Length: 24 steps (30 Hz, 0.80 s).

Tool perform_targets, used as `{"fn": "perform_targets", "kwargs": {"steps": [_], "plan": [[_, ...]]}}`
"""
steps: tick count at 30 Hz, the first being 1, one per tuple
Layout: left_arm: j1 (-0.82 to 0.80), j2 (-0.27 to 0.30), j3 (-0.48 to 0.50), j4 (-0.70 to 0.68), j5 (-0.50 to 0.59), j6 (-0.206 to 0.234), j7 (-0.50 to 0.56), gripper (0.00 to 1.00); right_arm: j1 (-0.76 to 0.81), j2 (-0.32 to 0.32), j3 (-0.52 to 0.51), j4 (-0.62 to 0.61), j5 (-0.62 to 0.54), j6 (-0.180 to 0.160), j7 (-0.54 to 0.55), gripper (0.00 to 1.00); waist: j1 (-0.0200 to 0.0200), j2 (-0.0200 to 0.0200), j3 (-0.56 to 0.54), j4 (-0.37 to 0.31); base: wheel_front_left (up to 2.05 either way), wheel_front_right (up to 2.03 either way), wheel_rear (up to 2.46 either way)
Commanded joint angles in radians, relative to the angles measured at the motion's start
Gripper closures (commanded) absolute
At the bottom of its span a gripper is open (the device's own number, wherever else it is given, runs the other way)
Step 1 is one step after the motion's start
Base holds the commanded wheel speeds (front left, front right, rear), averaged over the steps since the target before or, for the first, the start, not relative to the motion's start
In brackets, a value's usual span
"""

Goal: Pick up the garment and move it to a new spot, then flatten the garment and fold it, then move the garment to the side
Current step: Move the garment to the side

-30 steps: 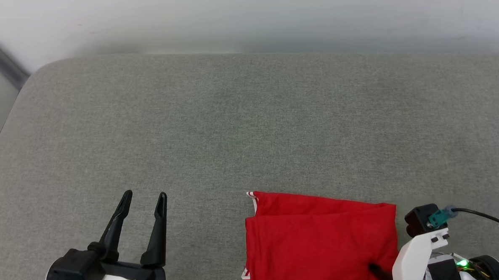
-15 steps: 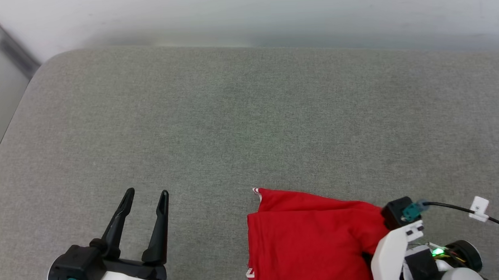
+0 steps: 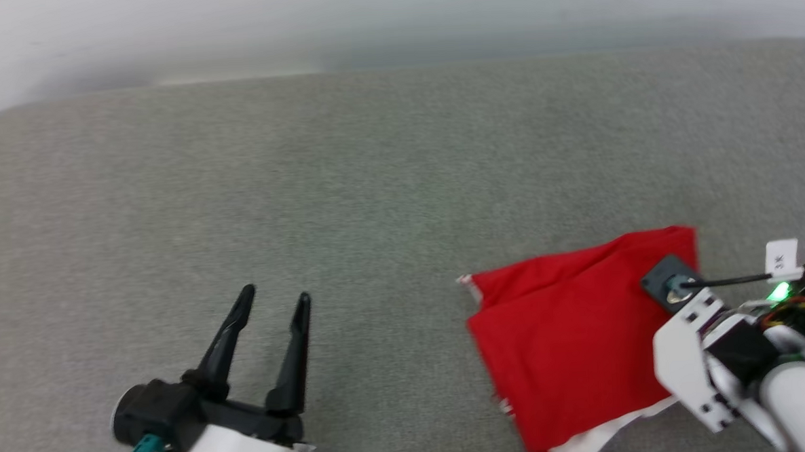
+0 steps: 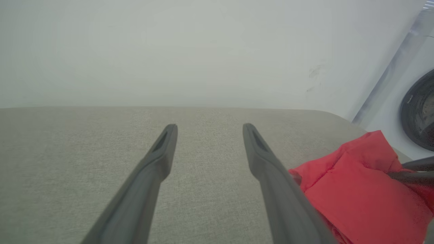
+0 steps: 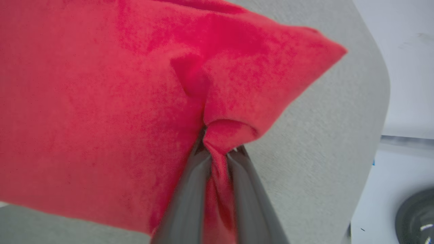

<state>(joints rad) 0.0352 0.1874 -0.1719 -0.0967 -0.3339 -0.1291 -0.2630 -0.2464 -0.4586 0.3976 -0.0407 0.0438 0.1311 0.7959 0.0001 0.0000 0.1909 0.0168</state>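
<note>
Our right gripper (image 5: 217, 152) is pinched tight on a small bunch of the garment (image 3: 570, 341), close to one corner. From those fingers the folded red cloth spreads out flat on the grey cushion (image 3: 306, 189), toward our left gripper (image 3: 274, 296). It looks about as wide as it is long, so we cannot pick a long side. A bit of white peeks out at its near edge. The left gripper is open and holds nothing, well apart from the cloth. We think the job now is sliding the garment to the side, and the right arm must pull gently or the fold may slip.
</note>
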Motion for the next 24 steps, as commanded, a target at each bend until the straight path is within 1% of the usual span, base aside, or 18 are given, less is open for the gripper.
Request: {"fn": "perform_targets", "kwargs": {"steps": [1, 4, 6, 10, 11, 12, 13, 19, 24], "plan": [[-0.035, 0.003, -0.035, -0.005, 0.009, -0.001, -0.002, 0.00, -0.046, -0.083, 0.021, -0.017, -0.021, -0.001, 0.003, 1.00, -0.0001, 0.0000, 0.070, -0.080, 0.00, 0.00, 0.00], [-0.081, 0.013, -0.088, -0.002, 0.021, -0.001, -0.002, 0.00, -0.088, -0.184, 0.035, -0.023, -0.042, -0.001, -0.005, 1.00, -0.0001, 0.0000, 0.121, -0.130, 0.00, 0.00, 0.00], [-0.109, 0.013, -0.116, -0.002, 0.024, -0.001, -0.002, 0.00, -0.110, -0.237, 0.026, -0.012, -0.048, -0.001, -0.013, 1.00, -0.0001, 0.0000, 0.152, -0.158, 0.00, 0.00, 0.00], [-0.159, 0.034, -0.160, -0.013, 0.031, -0.001, -0.002, 0.00, -0.146, -0.320, -0.021, 0.045, -0.053, -0.001, -0.049, 1.00, -0.0001, 0.0000, 0.211, -0.203, 0.00, 0.00, 0.00], [-0.159, 0.034, -0.160, -0.013, 0.031, -0.001, -0.002, 0.00, -0.146, -0.320, -0.021, 0.045, -0.053, -0.001, -0.049, 1.00, -0.0001, 0.0000, 0.211, -0.203, 0.00, 0.00, 0.00], [-0.172, 0.043, -0.171, -0.016, 0.034, -0.001, -0.002, 0.00, -0.154, -0.339, -0.035, 0.069, -0.053, -0.001, -0.065, 1.00, -0.0001, 0.0000, 0.225, -0.210, 0.00, 0.00, 0.00], [-0.205, 0.065, -0.192, -0.031, 0.039, -0.001, -0.002, 0.00, -0.186, -0.373, -0.089, 0.148, -0.067, -0.001, -0.119, 1.00, -0.0001, 0.0000, 0.265, -0.224, 0.00, 0.00, 0.00], [-0.257, 0.107, -0.212, -0.072, 0.039, -0.001, -0.002, 0.00, -0.235, -0.403, -0.173, 0.314, -0.100, -0.001, -0.227, 1.00, -0.0001, 0.0000, 0.337, -0.222, 0.00, 0.00, 0.00], [-0.288, 0.131, -0.222, -0.095, 0.036, -0.001, -0.002, 0.00, -0.263, -0.412, -0.235, 0.436, -0.144, -0.001, -0.307, 1.00, -0.0001, 0.0000, 0.379, -0.201, 0.00, 0.00, 0.00]]}}
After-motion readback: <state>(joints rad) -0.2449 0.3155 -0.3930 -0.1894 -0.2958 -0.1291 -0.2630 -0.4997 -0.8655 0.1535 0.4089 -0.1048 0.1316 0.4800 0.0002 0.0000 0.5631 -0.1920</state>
